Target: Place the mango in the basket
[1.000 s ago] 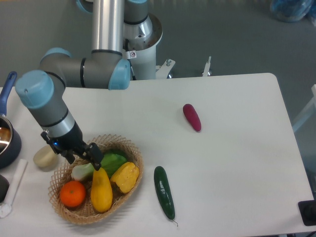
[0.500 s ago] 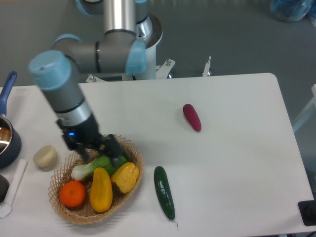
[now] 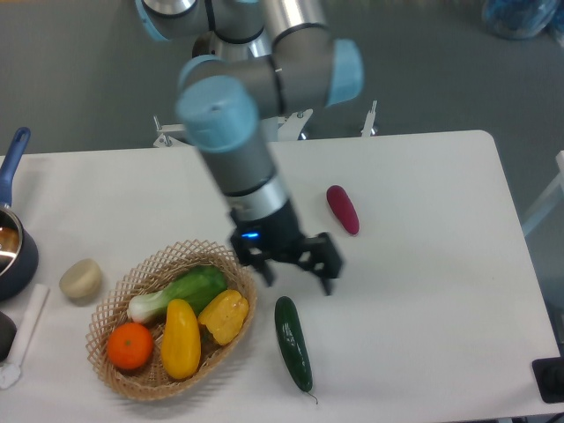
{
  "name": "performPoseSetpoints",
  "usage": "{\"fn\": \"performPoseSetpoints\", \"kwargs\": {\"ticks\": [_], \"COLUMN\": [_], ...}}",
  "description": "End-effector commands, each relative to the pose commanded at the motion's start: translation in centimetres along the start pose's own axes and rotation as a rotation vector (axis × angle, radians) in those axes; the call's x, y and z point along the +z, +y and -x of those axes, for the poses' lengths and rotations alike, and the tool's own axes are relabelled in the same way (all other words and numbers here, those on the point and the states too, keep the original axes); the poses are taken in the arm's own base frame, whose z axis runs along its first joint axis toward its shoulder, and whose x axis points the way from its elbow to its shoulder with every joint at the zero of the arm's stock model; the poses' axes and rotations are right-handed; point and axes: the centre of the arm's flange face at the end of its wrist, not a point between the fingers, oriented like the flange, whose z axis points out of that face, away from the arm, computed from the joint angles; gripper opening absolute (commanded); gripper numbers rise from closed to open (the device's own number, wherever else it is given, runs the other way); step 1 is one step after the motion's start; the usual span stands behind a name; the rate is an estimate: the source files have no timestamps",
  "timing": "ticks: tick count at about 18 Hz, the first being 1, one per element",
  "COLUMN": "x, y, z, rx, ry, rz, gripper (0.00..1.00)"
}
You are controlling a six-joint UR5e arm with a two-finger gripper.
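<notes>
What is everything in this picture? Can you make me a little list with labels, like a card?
mango: lying in the basket
basket: also holds an orange, a yellow pepper and a green vegetable
gripper: open, empty, over the table right of the basket
cucumber: on the table beside the basket
red-purple vegetable: on the table, farther back
pot: left edge

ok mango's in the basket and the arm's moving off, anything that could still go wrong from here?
Two things. The pincer hangs open well clear of the cucumber and the basket rim; a low sweep could clip either. The mango lies packed against the orange and yellow pepper, so a bumped basket might spill something.
</notes>
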Motion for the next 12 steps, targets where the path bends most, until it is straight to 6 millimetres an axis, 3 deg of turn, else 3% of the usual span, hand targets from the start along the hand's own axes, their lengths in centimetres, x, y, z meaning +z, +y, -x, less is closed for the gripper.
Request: {"fn": "performPoseSetpoints", "kwargs": {"ticks": [5, 8, 12], "x": [-4.2, -6.1, -6.2], "y": [4.9, 7.2, 7.6], "z": [1.4, 2.3, 2.7], "rx": [0.193, 0.203, 0.186], "ry": [0.072, 0.067, 0.079], "rz": [0.063, 0.063, 0.027], "gripper": [1.0, 1.0, 1.0]}}
